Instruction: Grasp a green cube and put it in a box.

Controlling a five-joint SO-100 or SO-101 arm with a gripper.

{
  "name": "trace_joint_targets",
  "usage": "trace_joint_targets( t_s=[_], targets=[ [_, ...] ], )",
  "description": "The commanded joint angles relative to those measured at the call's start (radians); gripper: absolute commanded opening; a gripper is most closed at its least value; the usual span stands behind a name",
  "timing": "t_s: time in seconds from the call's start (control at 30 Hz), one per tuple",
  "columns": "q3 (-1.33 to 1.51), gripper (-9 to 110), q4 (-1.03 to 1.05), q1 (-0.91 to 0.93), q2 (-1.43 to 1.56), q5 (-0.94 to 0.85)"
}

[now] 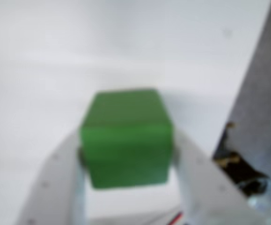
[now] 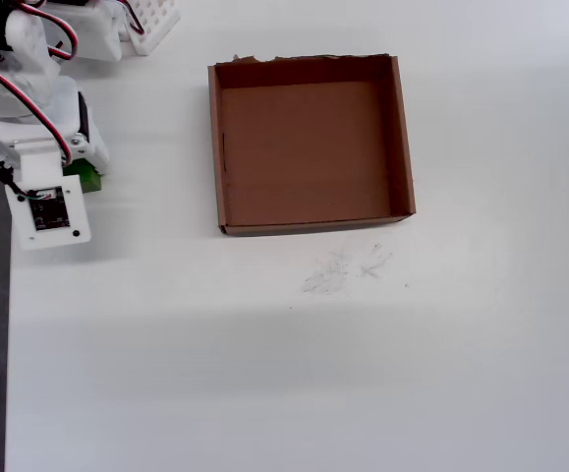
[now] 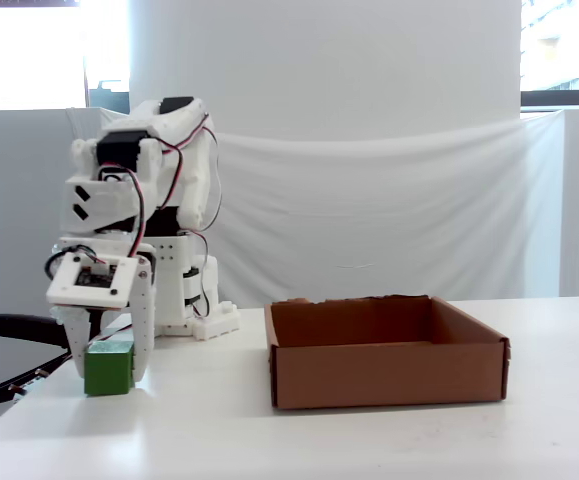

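Tool [image 3: 109,375] closed on green cube [image 3: 108,368] at counter level, well left of empty box [image 3: 389,385] (fixed view); lift, carry, release pending.

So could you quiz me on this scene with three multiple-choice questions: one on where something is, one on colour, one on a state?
1. In the overhead view, the cube lies where relative to the box?
A left
B inside
C right

2. The cube's colour?
A red
B green
C blue

3. The box is:
A full
B lidded
C empty

Answers:
1 A, it sits under the arm, left of the box.
2 B, the wrist view shows it green between the fingers of the gripper.
3 C, only bare cardboard shows.
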Motion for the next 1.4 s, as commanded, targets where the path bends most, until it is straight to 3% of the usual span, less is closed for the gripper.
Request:
trace_joint_targets(
  t_s=[0.0,0.2,0.67,0.93,1.37],
  targets=[
    [-0.054,13,0.025,-0.012,0.0,0.006],
    [-0.19,13,0.184,-0.067,0.0,0.094],
    [-0.604,14,0.423,-0.359,-0.129,0.488],
    [-0.788,14,0.423,-0.546,-0.247,0.73],
    [-0.773,15,0.264,-0.831,-0.38,0.971]
  ],
)
